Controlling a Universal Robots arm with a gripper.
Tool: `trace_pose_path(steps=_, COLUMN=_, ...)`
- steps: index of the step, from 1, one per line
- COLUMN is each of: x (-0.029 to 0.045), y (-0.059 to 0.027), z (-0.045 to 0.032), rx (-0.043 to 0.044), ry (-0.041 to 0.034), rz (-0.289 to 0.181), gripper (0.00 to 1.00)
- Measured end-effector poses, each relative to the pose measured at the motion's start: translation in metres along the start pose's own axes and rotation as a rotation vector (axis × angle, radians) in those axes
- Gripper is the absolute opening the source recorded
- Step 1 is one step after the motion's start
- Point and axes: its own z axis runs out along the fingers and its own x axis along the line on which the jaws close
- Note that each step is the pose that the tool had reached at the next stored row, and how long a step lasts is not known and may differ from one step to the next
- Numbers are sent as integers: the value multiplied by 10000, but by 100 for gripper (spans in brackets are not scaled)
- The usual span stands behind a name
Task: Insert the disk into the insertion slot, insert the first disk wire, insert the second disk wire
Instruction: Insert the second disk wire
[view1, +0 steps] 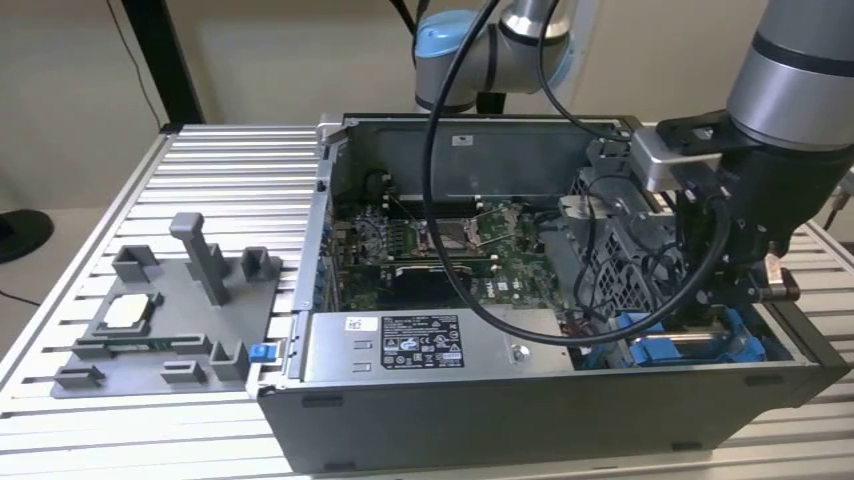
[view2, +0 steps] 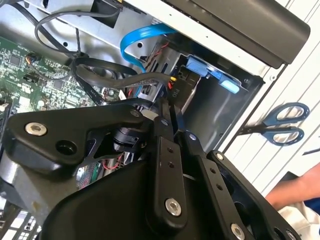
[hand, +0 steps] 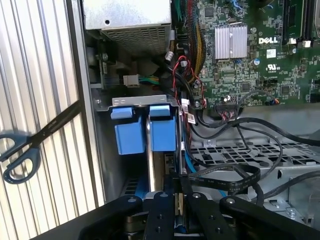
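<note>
The insertion slot (hand: 135, 101) is a grey metal bay in the case's corner, at the exterior view's right. The disk's blue carrier (hand: 163, 133) sits inside it, seen end-on, and its blue (view1: 683, 350) also shows under the arm. My gripper (hand: 178, 189) hangs just over the end of the bay. Its black fingers are pressed together on the plug of a flat black disk wire (hand: 227, 175). In the second wrist view the gripper (view2: 167, 107) holds that plug against the sockets of the disk (view2: 172, 80). How deep the plug sits is hidden. A light blue wire (view2: 137, 37) loops nearby.
Scissors (hand: 20, 155) lie on the ribbed table just outside the case wall. A person's arm (view2: 295, 192) rests beyond them. The power-supply box (view1: 427, 345), motherboard (hand: 250, 50) and perforated cage (hand: 240, 150) crowd the bay. A grey fixture (view1: 160, 320) stands at the exterior view's left.
</note>
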Motion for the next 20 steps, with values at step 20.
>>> trace_pose_path(steps=20, x=17, y=-8, z=9, rx=-1, ry=-19, rz=-38, gripper=0)
